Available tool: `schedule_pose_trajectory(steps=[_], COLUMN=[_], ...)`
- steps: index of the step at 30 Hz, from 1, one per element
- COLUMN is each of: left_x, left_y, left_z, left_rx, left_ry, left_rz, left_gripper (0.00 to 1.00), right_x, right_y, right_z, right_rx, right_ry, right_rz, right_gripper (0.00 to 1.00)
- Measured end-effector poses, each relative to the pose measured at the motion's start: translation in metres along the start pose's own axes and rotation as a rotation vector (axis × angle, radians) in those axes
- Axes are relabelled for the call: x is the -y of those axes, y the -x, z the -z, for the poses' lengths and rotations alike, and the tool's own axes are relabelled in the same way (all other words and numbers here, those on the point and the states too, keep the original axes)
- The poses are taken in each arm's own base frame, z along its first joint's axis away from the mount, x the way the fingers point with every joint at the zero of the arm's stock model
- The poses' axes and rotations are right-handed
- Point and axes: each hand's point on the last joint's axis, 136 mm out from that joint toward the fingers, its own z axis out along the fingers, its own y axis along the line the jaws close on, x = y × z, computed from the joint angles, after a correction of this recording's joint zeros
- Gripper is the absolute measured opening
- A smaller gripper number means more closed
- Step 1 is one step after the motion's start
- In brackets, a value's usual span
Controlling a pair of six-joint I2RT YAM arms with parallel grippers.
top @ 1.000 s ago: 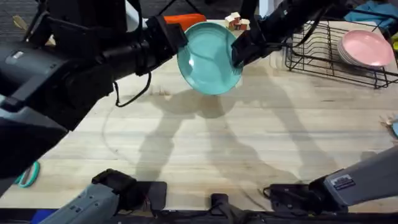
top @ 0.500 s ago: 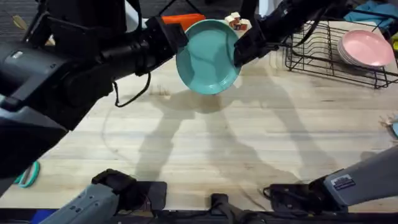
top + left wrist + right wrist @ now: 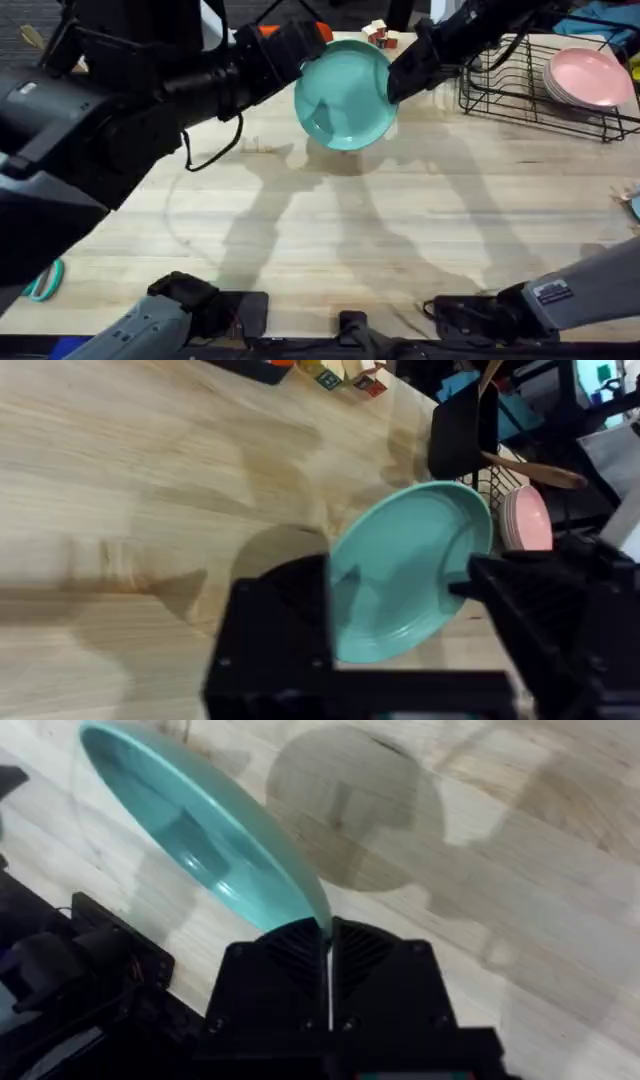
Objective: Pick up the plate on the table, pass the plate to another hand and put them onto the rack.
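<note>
Mid-handover — the plate (image 3: pixel 345 95) hangs above the desk (image 3: pixel 400 230), between both arms.

The right end effector (image 3: pixel 328 938) is pressed together on the plate's rim, pinching it. The left end effector (image 3: pixel 400 610) straddles the opposite edge, its fingers looking spread around the rim rather than clamping it — the pass seems nearly complete. Next, I judge, the left should back clear so the right can carry the plate to the rack (image 3: pixel 520 85), edge-on into a wire slot beside the pink plates (image 3: pixel 588 78).
</note>
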Motion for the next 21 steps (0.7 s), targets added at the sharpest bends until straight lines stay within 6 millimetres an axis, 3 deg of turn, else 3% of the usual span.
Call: schedule_pose_trajectory(steps=[5, 12, 21], left_x=[-0.002, -0.005, -0.003], left_y=[0.001, 0.005, 0.027], left_z=[0.0, 0.0, 0.018], left_rx=[0.008, 0.023, 0.123], left_ry=[0.009, 0.031, 0.082], left_rz=[-0.055, -0.231, -0.444], left_gripper=[0.992, 0.995, 0.995], right_x=[0.001, 0.016, 0.059], right_y=[0.001, 0.003, 0.022], right_z=[0.005, 0.016, 0.062], right_rx=[0.014, 0.044, 0.179], right_ry=[-0.005, -0.019, -0.071], right_rz=[-0.002, -0.038, -0.13], right_gripper=[0.029, 0.029, 0.029])
